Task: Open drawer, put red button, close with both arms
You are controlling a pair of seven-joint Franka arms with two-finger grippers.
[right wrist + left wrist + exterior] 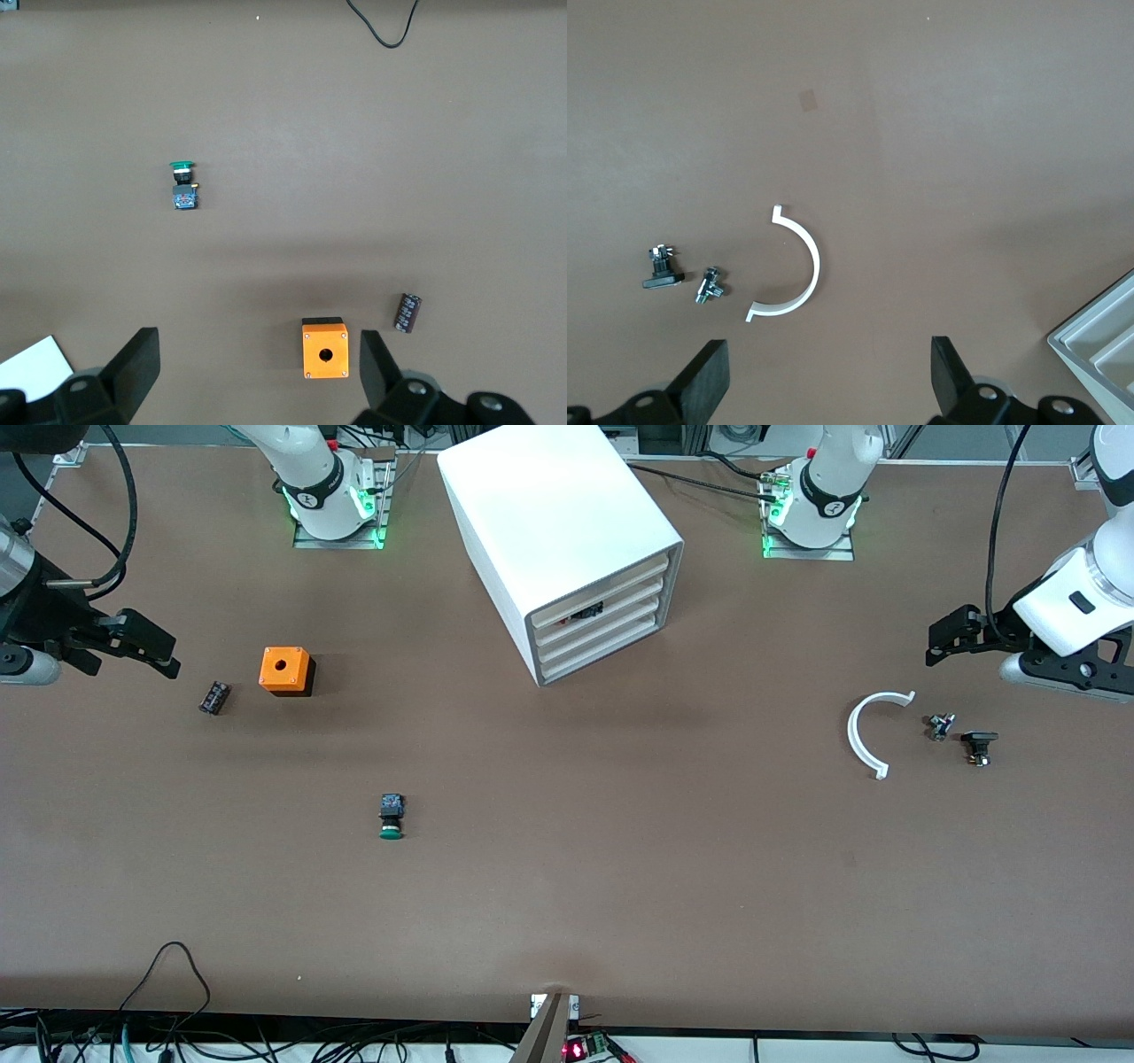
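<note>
We see a bare brown table (pixel 567 886) with cables along the frame's lower edge. In the upper centre stands the white cabinet (pixel 549 505). Its drawer (pixel 625 607) sits flush, and a dark, red-flecked bit shows just above it, perhaps the red button (pixel 586 612). The green button (pixel 391 817), the orange box (pixel 285 670) and the white arc (pixel 873 731) lie well apart. At the frame's side edges, the right gripper (pixel 164 657) and the left gripper (pixel 941 646) hang spread wide, holding nothing.
</note>
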